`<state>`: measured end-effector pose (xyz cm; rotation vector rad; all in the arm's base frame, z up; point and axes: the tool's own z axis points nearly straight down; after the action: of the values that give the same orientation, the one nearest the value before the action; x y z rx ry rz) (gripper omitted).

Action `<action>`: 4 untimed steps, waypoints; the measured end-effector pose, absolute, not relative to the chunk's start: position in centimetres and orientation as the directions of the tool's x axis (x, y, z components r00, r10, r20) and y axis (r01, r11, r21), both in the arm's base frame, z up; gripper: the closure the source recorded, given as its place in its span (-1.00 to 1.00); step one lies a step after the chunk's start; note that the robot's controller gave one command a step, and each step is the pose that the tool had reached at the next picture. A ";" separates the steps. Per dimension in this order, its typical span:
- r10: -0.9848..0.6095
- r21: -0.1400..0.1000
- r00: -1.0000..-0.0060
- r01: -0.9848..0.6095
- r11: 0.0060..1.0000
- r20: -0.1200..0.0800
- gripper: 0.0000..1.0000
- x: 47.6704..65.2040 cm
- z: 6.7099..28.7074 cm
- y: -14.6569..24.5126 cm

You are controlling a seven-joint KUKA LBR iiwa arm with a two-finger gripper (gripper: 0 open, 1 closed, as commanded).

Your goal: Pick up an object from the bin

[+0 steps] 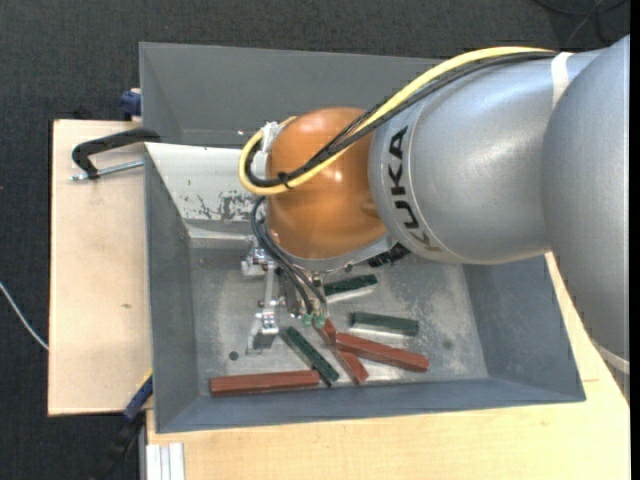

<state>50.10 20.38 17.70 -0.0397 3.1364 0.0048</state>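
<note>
Dark green bar (pixel 308 356) lies just beside tool (pixel 268 326).

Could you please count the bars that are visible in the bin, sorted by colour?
Red-brown bars: 3
Dark green bars: 3
Total: 6 visible; the arm may hide more.

Robotics lab: KUKA arm (pixel 480 158) over metal bin (pixel 166 268)
</note>
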 end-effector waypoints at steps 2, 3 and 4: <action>-0.188 -0.001 -0.982 -0.188 0.982 -0.005 -1.00 50.3 9.2 16.5; -0.346 0.001 -0.938 -0.346 0.938 -0.001 1.00 49.7 7.9 12.6; -0.344 0.001 -0.939 -0.344 0.939 -0.028 -1.00 50.4 8.3 12.7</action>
<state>50.37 12.74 8.27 -0.5437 3.0668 0.0086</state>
